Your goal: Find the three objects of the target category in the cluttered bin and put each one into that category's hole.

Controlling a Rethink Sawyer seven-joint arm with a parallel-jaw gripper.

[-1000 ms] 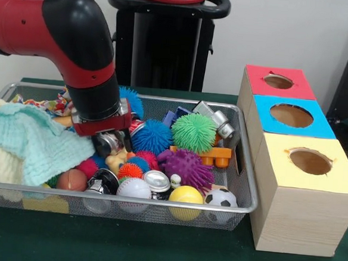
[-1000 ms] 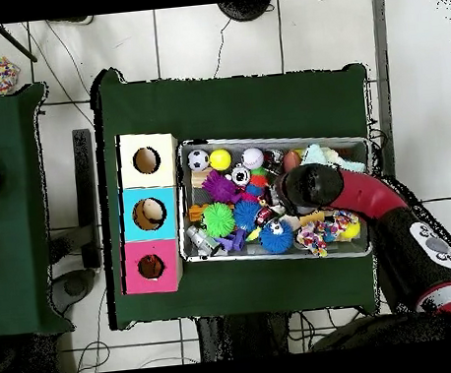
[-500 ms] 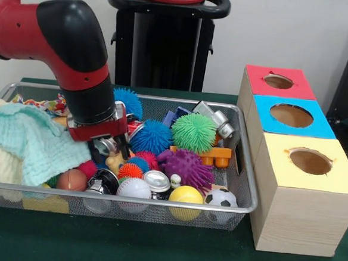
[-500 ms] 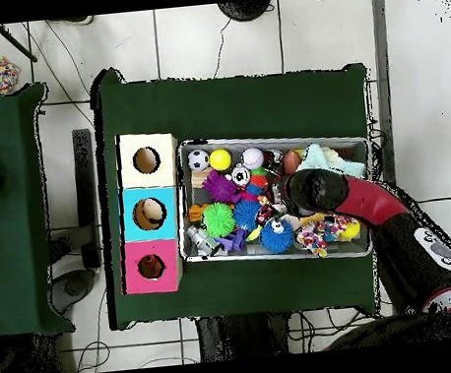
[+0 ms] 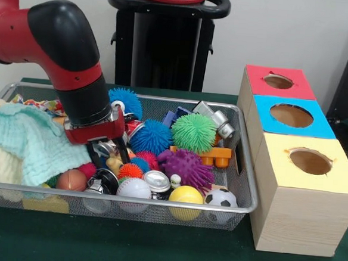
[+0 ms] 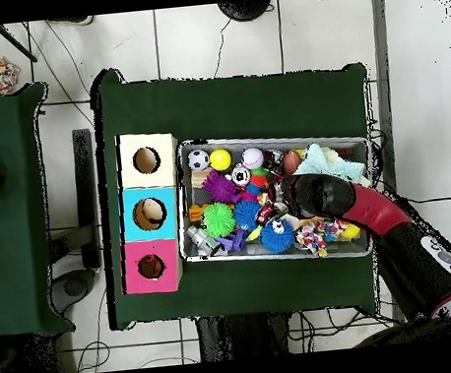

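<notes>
The wire bin (image 5: 243, 171) is sitting on the green bench (image 5: 153, 254), crowded to the brim. A mint knitted cloth (image 5: 33, 141) is draping over its left end in the front view, and a patterned rag (image 5: 47, 105) is lying behind that. The red and black arm (image 5: 60, 45) is leaning in from ten o'clock, blocking the middle of the pile.

The tool (image 5: 104, 152) is poking down among the toys; it is open. A silver can (image 5: 156, 181) is lying at four o'clock from the tool, near it, and a white baseball (image 5: 134, 188) is sitting at five o'clock.

Counting spiky balls: three blue (image 5: 151, 136), one green (image 5: 193, 132), one purple (image 5: 186, 167), one small orange (image 5: 130, 170), two pinkish red. Along the front wall are a yellow ball (image 5: 185, 195) and a soccer ball (image 5: 221, 198).

Three boxes are standing in a row at three o'clock from the bin: red (image 5: 279, 82), blue (image 5: 291, 116), yellow (image 5: 309, 162), each with one round hole.
</notes>
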